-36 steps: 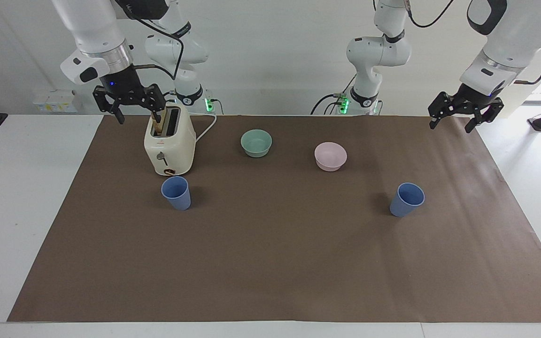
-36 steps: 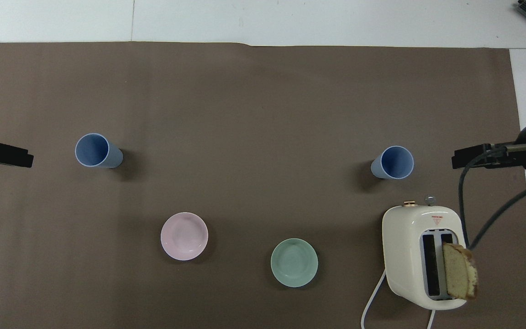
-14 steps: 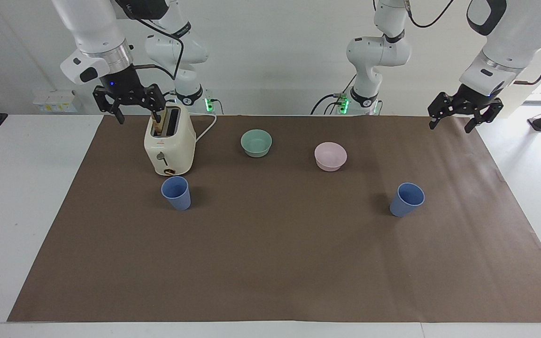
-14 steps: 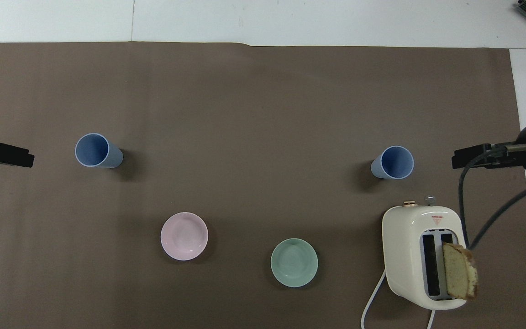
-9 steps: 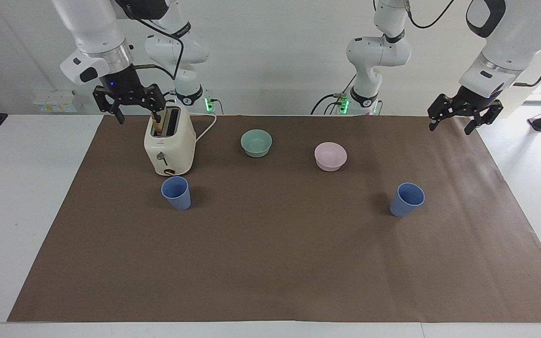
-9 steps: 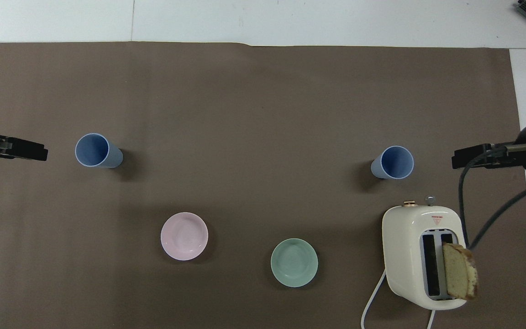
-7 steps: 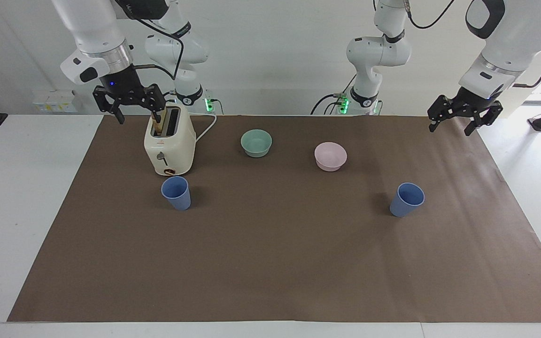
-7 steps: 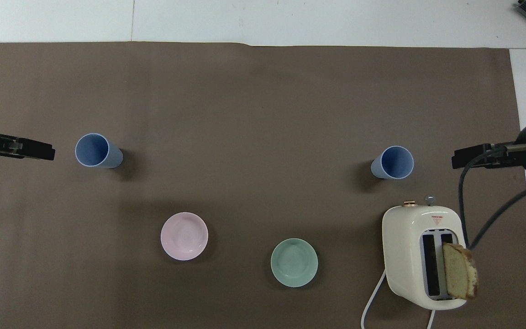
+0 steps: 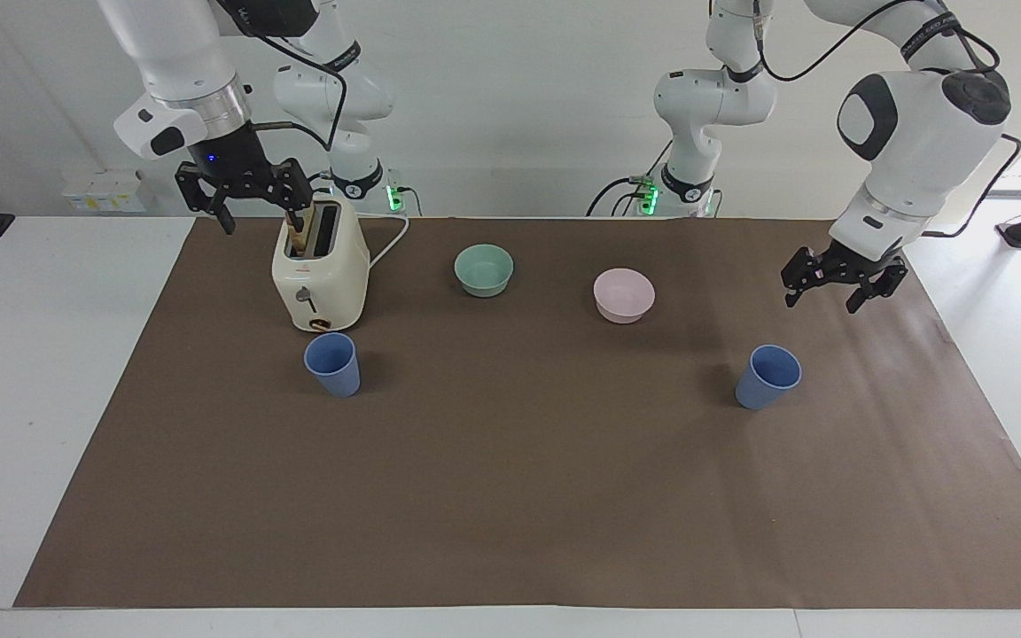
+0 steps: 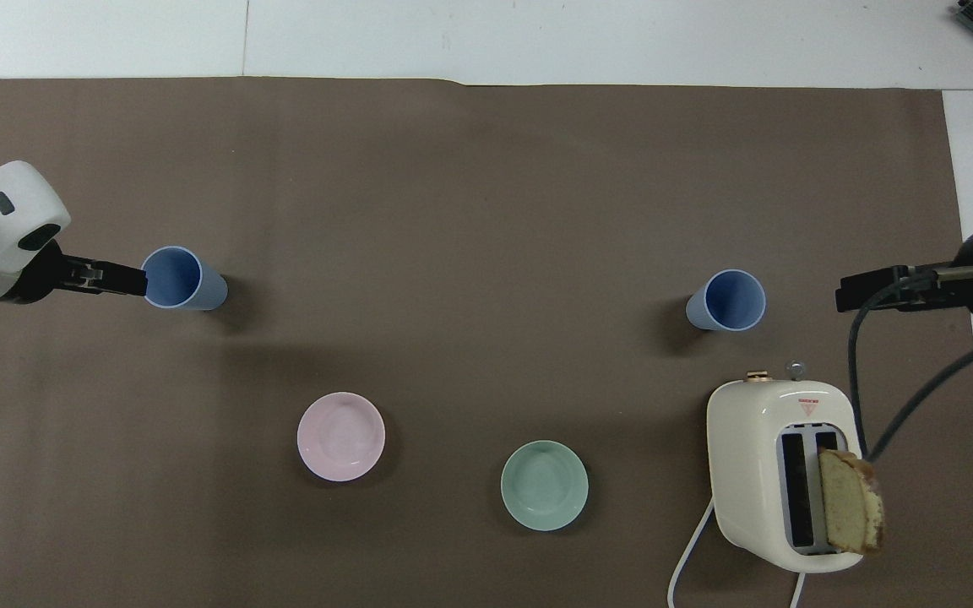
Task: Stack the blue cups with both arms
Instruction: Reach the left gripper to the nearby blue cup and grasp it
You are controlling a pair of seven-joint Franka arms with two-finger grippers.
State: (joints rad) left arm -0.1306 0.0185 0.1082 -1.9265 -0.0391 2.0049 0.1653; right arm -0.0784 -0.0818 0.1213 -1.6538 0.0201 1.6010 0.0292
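Two blue cups stand upright and apart on the brown mat. One cup (image 9: pixel 767 377) (image 10: pixel 182 279) is toward the left arm's end. The other cup (image 9: pixel 331 364) (image 10: pixel 727 301) stands in front of the toaster. My left gripper (image 9: pixel 821 304) (image 10: pixel 119 279) hangs open and empty above the mat beside the first cup, not touching it. In the overhead view its tip covers that cup's rim. Raised beside the toaster's top, my right gripper (image 9: pixel 261 220) (image 10: pixel 867 291) is open and holds nothing.
A cream toaster (image 9: pixel 320 275) (image 10: pixel 778 473) holds a bread slice (image 10: pixel 851 512), with its cord trailing toward the robots. A teal bowl (image 9: pixel 484 269) (image 10: pixel 544 485) and a pink bowl (image 9: pixel 623 295) (image 10: pixel 340 437) sit nearer to the robots than the cups.
The left arm has swung down and inward, bringing its gripper close to the cup at its end. The right arm and all objects have stayed put.
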